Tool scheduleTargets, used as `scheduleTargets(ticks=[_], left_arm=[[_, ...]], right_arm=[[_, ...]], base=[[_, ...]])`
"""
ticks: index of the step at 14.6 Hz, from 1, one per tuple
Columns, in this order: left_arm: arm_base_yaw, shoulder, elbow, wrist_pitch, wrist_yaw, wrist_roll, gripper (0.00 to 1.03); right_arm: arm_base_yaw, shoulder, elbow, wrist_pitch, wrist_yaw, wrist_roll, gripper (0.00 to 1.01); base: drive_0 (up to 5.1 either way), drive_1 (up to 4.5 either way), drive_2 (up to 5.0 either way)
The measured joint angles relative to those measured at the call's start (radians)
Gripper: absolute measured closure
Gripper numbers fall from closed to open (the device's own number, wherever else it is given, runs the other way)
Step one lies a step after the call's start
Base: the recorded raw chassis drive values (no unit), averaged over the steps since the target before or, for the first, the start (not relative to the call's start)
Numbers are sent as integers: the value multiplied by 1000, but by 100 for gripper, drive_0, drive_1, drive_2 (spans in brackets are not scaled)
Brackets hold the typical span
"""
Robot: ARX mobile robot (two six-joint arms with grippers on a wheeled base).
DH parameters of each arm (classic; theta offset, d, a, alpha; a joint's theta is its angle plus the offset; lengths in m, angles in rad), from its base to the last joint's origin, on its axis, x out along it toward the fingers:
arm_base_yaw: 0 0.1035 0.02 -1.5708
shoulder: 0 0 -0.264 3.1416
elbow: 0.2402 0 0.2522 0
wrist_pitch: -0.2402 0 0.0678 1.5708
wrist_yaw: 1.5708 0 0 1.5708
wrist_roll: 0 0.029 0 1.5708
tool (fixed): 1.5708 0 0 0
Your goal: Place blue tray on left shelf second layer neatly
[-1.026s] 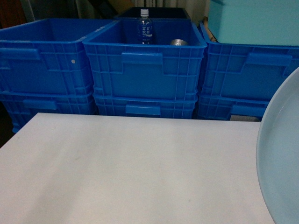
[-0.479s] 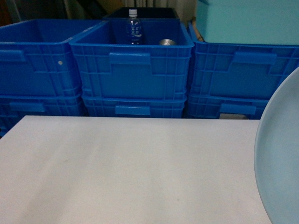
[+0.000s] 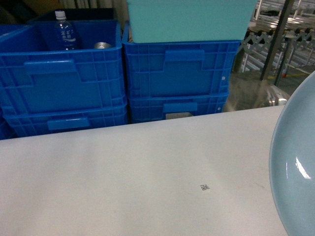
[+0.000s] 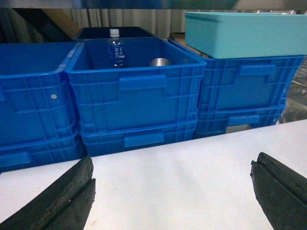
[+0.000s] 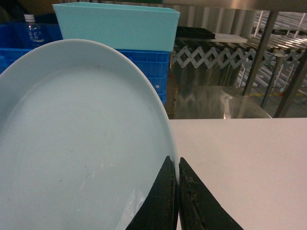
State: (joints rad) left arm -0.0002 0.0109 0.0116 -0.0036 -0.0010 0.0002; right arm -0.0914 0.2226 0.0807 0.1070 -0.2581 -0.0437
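The blue tray (image 5: 76, 143), a pale sky-blue round dish, stands on edge in the right wrist view and fills its left half. My right gripper (image 5: 176, 160) is shut on the tray's rim, one finger on each face. In the head view the tray (image 3: 295, 167) shows only as a curved slab at the right edge, held above the white table (image 3: 123, 187); the right gripper itself is hidden there. My left gripper (image 4: 172, 175) stands open over the table, nothing between its dark fingers (image 4: 72, 191). The left shelf is out of view.
Stacked dark-blue ribbed crates (image 3: 64, 83) line the table's far edge; one holds a water bottle (image 3: 61, 29) and a can (image 3: 102, 45). A turquoise bin (image 3: 189, 19) sits on the right stack. Metal racking and a shiny floor (image 3: 275, 54) lie beyond at the right.
The head view has swung to the right: the crates slid left, the turquoise bin moved to the centre and metal racking appeared. The tray stays at the right edge.
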Motion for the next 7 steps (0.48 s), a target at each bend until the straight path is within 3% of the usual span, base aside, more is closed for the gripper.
scheduleTargets(ticks=[7], left_arm=[[0, 0, 0, 0, 0, 0, 5]], right_arm=[[0, 0, 0, 0, 0, 0, 99]], base=[[-166, -166, -166]])
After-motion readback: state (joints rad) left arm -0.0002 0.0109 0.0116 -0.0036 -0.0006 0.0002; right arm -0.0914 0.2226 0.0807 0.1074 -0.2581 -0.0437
